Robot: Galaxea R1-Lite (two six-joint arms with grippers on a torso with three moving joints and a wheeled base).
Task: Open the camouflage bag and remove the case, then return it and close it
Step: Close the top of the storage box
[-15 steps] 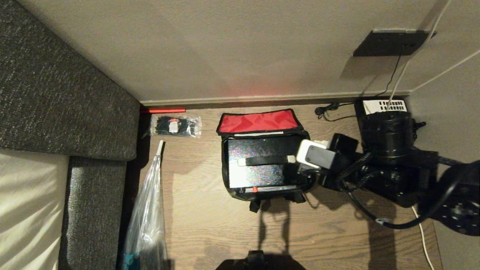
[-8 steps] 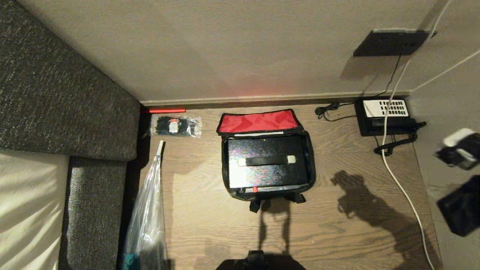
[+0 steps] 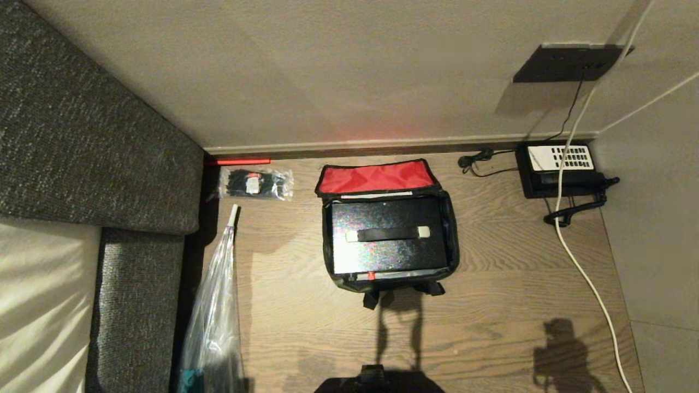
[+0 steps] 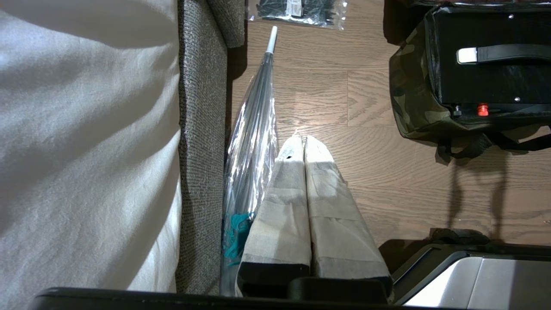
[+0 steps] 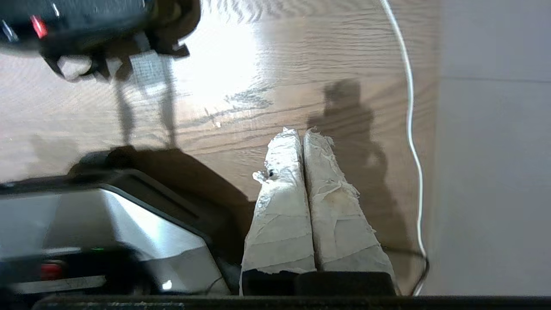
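right tool (image 5: 301, 133) has pulled away from camouflage bag (image 3: 390, 232), jaws pressed together, empty. case (image 3: 387, 240) lies inside the bag on the floor, lid open; closing remains. left tool (image 4: 303, 140) closed, parked.

Wood-plank floor (image 3: 502, 284) carries everything. Camouflage bag (image 3: 334, 256) sits mid-floor, red-lined lid flipped back toward the wall, black case (image 3: 382, 254) inside it. Clear packet of black ties (image 3: 255, 183) near the sofa corner, red stick (image 3: 237, 161) along the baseboard. Clear folded umbrella (image 3: 215, 322) lies beside the sofa. Black desk phone (image 3: 562, 169) in the far right corner, white cable (image 3: 587, 281) trailing across the planks.
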